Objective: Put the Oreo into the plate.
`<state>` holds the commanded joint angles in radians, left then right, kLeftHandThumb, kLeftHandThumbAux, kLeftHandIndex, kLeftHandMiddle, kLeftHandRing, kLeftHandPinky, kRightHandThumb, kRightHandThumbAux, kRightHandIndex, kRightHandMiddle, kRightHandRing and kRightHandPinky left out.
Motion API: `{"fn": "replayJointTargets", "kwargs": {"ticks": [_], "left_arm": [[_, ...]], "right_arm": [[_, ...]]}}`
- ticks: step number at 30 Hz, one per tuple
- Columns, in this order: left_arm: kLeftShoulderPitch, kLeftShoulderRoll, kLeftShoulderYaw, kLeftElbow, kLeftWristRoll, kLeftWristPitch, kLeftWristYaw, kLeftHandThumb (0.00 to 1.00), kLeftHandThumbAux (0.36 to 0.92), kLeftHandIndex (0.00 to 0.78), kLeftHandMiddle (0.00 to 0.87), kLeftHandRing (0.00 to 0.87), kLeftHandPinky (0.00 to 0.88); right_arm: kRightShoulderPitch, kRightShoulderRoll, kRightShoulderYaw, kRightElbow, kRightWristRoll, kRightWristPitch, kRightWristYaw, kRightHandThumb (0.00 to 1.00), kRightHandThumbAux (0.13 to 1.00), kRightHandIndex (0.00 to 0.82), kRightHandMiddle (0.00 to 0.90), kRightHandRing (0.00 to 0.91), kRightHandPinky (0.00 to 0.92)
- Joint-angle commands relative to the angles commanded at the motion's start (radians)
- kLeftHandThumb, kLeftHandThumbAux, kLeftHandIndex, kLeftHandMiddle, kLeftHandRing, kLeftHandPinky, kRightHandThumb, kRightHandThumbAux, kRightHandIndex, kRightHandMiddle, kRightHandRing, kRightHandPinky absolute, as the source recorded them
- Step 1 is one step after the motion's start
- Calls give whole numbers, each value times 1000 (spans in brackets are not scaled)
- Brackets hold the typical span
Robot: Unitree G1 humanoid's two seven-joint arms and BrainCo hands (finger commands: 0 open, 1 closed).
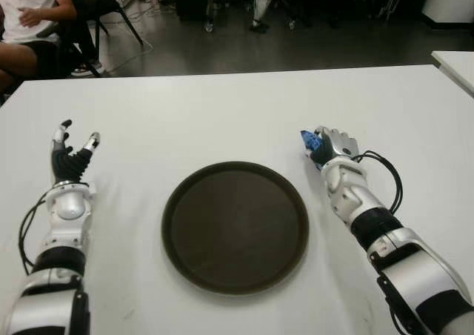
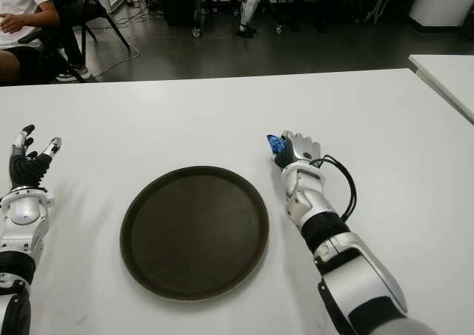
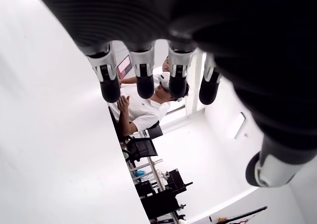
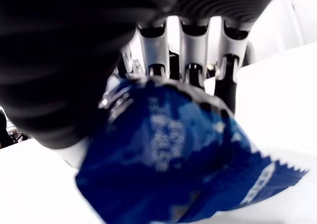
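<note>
A blue Oreo packet (image 1: 310, 143) sits in my right hand (image 1: 329, 145), just right of the plate's far edge. Close up in the right wrist view, the fingers (image 4: 190, 55) curl over the crinkled blue Oreo packet (image 4: 168, 159), which fills the palm. The round dark brown plate (image 1: 235, 226) lies flat on the white table (image 1: 222, 113), between my two arms, with nothing in it. My left hand (image 1: 70, 157) shows at the left of the plate, fingers (image 3: 143, 78) spread and holding nothing.
A second white table (image 1: 455, 64) stands at the far right. A seated person (image 1: 29, 16) and black chairs are beyond the table's far left corner. A black cable (image 1: 389, 176) loops beside my right wrist.
</note>
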<state>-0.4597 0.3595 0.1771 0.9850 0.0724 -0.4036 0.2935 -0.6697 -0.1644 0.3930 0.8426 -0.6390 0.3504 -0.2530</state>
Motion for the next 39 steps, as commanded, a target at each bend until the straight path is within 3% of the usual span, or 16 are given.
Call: {"fn": "replayJointTargets", "kwargs": {"ticks": [1,2,3,5,10,15,16,18,19,22,24,28,31,39], "left_arm": [[0,0,-1,0,1,-1,2,0,560,0,0,0,0],[0,0,-2,0,2,-1,4,0,562,0,0,0,0],[0,0,-2,0,3,-2,5,0,564,0,0,0,0],[0,0,-5,-1,7,-1,9,0,563,0,0,0,0],[-6,2,-8,-1,12,11,14,0,574,0,0,0,0],[-11,0,-6,13,15,14,23,0,587,0,0,0,0],[-8,0,-6,12,15,15,22,0,589,0,0,0,0],[-4,0,-7,7,16,16,22,0,587,0,0,0,0],[-2,0,-8,5,17,16,22,0,586,0,0,0,0],[2,-5,-8,-12,17,16,24,0,595,0,0,0,0],[4,-6,-7,-17,17,17,24,0,601,0,0,0,0],[0,-10,-1,-14,11,19,32,0,621,0,0,0,0],[-3,-13,2,-12,7,22,37,0,631,0,0,0,0],[-2,-18,-1,-18,11,25,46,0,629,0,0,0,0]], "right_arm": [[-1,-1,1,1,-1,-1,2,673,732,417,357,339,339],[-1,-2,1,1,-1,-2,4,566,731,409,347,334,336],[-1,-3,2,0,-2,-2,5,391,735,397,333,327,332],[-1,-5,4,0,-4,-2,9,198,733,381,315,318,324],[0,-6,0,-1,-2,-9,3,88,737,399,300,298,322],[8,-2,-16,-4,8,-30,-28,102,746,416,305,294,333],[19,3,-43,-9,34,-76,-59,105,747,419,307,294,336],[41,11,-97,-17,94,-179,-106,220,765,496,433,386,462],[50,13,-119,-17,121,-228,-120,288,774,548,524,481,558],[68,8,-188,-19,216,-398,-127,375,779,636,681,662,711],[69,5,-203,-11,237,-445,-128,397,778,664,732,723,758],[75,39,-298,-44,357,-568,-131,436,774,721,810,808,819],[95,58,-359,-100,461,-613,-66,463,782,742,831,829,831],[180,75,-407,-241,575,-710,57,484,796,747,838,840,839]]}}
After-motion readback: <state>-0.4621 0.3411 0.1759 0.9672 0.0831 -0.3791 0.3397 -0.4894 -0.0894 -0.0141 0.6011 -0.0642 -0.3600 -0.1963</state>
